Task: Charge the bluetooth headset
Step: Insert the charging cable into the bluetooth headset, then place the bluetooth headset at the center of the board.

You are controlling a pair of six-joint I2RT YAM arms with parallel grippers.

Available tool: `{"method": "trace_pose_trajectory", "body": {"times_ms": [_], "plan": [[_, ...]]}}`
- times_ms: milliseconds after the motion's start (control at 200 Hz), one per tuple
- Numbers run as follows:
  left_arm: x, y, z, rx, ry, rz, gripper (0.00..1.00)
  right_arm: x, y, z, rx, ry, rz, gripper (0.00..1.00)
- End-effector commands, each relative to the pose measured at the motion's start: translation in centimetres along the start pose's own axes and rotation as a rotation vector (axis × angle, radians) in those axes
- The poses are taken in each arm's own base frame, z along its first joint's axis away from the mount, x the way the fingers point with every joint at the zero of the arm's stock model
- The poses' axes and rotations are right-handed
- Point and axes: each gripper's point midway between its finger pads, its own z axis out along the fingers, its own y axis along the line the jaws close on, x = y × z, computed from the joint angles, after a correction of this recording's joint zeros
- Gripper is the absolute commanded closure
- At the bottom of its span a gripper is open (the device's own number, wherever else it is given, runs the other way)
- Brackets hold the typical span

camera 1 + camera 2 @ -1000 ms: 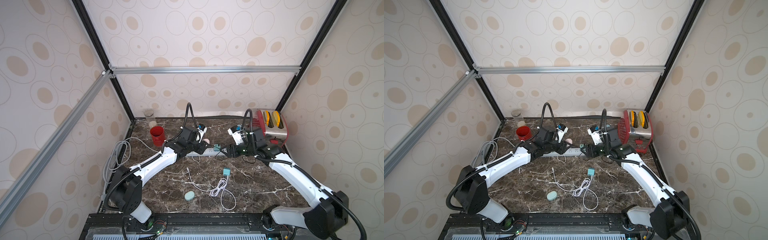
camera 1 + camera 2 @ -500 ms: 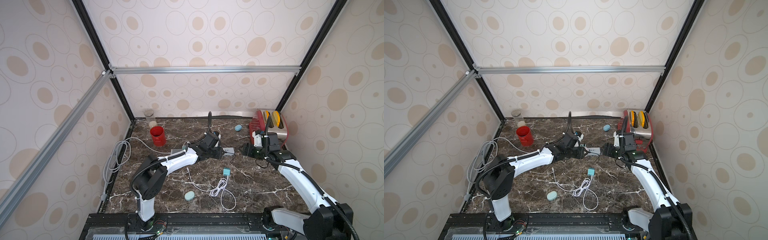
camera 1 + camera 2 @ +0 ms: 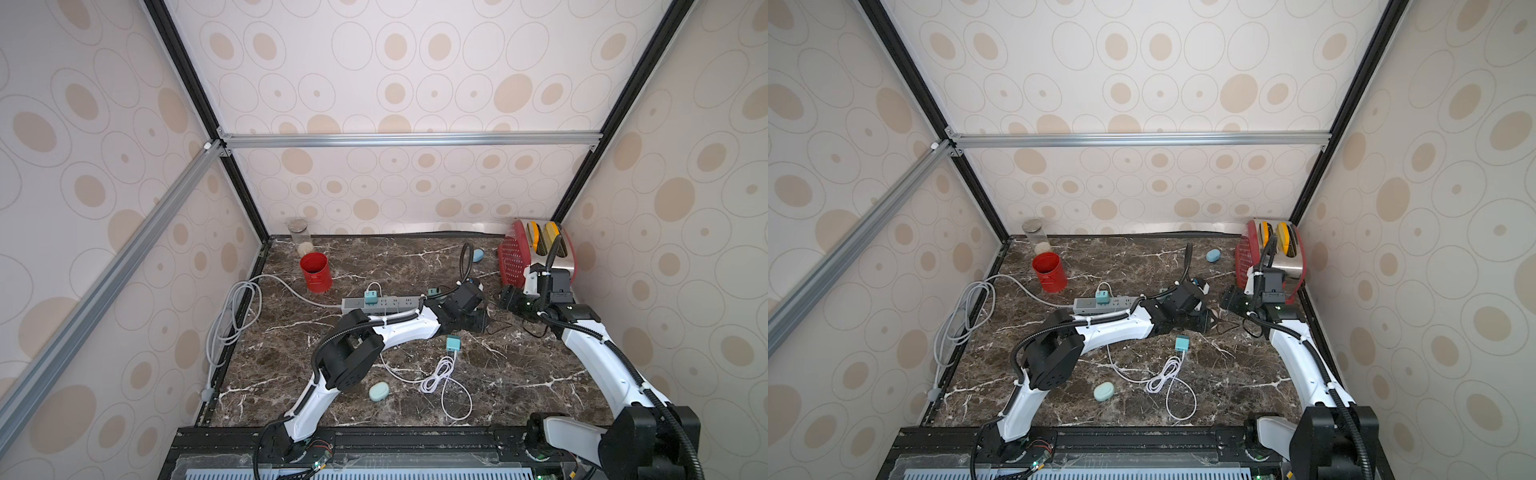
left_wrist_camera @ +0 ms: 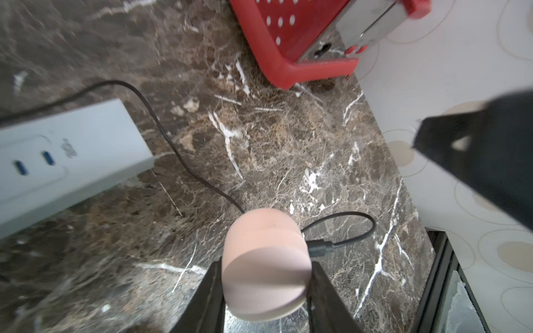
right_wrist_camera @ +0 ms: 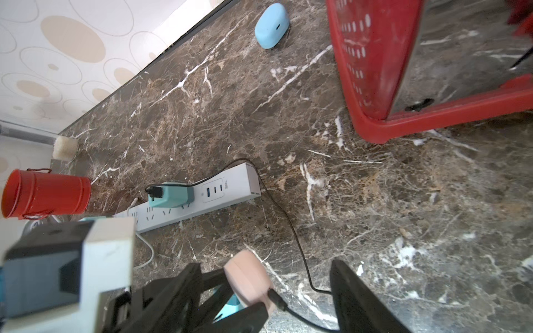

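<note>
Left claw (image 3: pixel 473 321), clamped on the pink case (image 4: pixel 264 253) with cable (image 4: pixel 173 152) plugged in, has swung toward the tabletop's (image 3: pixel 395 257) right edge; right claw (image 3: pixel 508 301) now gapes empty: charging link looks made.

You'll see a red tin (image 3: pixel 316 274) standing back left, a clear jar (image 3: pixel 300 239) just behind it with perhaps grains inside, and a red-sided toaster (image 3: pixel 515 257) back right.

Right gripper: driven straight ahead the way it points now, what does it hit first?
Likely the pink earbud case, clamped in the left gripper: in the right wrist view it sits just ahead, between the jaws of the open right gripper. Depth is unclear; the black cable plug could touch first.
</note>
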Motion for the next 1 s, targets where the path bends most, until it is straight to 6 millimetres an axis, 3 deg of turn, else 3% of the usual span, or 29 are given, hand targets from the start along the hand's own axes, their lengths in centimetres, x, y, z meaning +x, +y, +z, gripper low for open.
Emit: {"method": "trace_pose_trajectory", "body": {"times_ms": [0,285,396,501,631,851,997], "plan": [[-0.2,-0.5,0.7,-0.01,-0.014,-0.041,0.9,0.1,-0.4,-0.1,0.001,-0.015,0.03,0.26],[1.9,0.1,2.9,-0.017,0.045,-0.055,0.86,0.2,-0.6,-0.1,-0.004,-0.012,0.036,0.26],[2.4,0.4,3.5,-0.024,0.064,-0.066,0.77,0.1,-0.4,-0.1,-0.017,-0.014,0.041,0.26],[2.6,0.1,3.8,-0.017,0.082,-0.068,0.62,0.2,-0.4,0.0,-0.026,-0.007,0.046,0.25],[2.3,-0.2,3.3,-0.008,0.081,-0.044,0.5,0.2,-0.4,-0.3,-0.024,-0.014,0.043,0.25],[1.7,-1.0,2.7,0.028,0.072,-0.035,0.4,0.2,-0.6,-0.9,-0.011,-0.021,0.037,0.24],[-1.1,-2.0,0.3,0.065,-0.008,-0.014,0.39,0.3,-0.8,-1.4,-0.003,-0.035,0.026,0.24]]}}
